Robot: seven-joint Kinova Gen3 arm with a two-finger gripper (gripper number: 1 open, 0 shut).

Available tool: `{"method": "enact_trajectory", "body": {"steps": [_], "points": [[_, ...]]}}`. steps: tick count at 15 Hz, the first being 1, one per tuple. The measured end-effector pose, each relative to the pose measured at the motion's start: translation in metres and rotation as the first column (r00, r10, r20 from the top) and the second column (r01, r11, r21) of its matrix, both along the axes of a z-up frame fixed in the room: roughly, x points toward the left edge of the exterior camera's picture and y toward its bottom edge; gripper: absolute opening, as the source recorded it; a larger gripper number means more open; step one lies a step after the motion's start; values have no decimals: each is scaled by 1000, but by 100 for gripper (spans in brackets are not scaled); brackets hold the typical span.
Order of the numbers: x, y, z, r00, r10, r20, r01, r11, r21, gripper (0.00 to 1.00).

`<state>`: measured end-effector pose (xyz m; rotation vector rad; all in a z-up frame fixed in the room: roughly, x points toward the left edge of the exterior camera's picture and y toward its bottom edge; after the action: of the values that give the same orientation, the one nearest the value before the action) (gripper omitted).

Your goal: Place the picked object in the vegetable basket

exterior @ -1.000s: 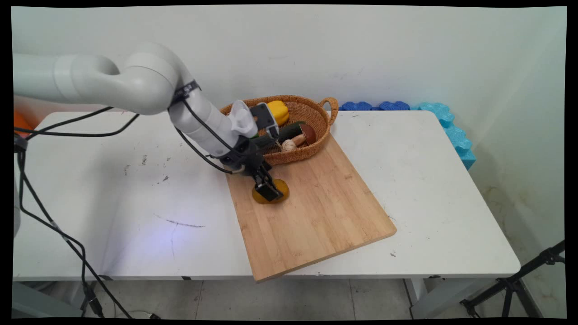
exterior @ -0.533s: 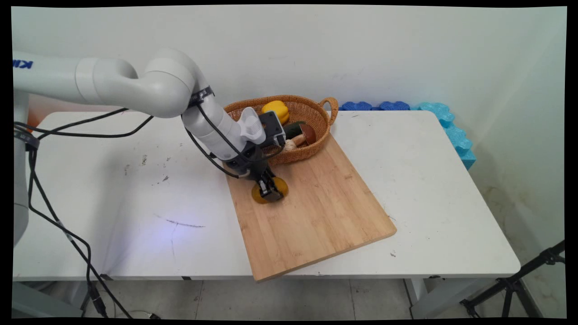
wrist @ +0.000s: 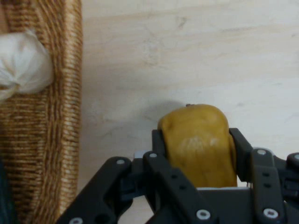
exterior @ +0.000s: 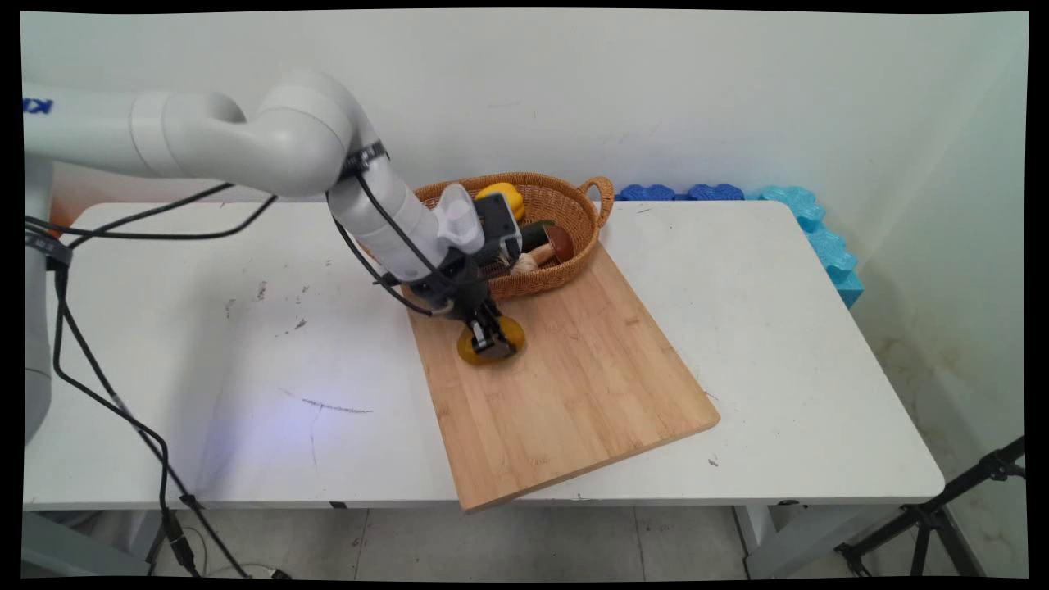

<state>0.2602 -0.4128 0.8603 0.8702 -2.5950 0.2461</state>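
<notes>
Main view high, looks across table (exterior: 737,328); hand view close; both share board (exterior: 565,385), basket (exterior: 565,270)

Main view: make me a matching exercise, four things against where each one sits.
Things:
1. potato
2. mushroom
3. basket
4. board

Places:
A. flat on the table
B. between the end effector's fingers, above the board
C. at the board's far corner
D. inside the basket

Pairs: 1-B, 2-D, 3-C, 4-A
</notes>
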Motion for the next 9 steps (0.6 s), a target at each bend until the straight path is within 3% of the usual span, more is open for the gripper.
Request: {"method": "enact_trajectory", "body": {"steps": [2, 9], "points": [[3, 2, 16, 1000, 6, -14, -6, 1000, -4, 0], [42, -2, 109, 997, 59, -47, -60, 998, -26, 0]]}}
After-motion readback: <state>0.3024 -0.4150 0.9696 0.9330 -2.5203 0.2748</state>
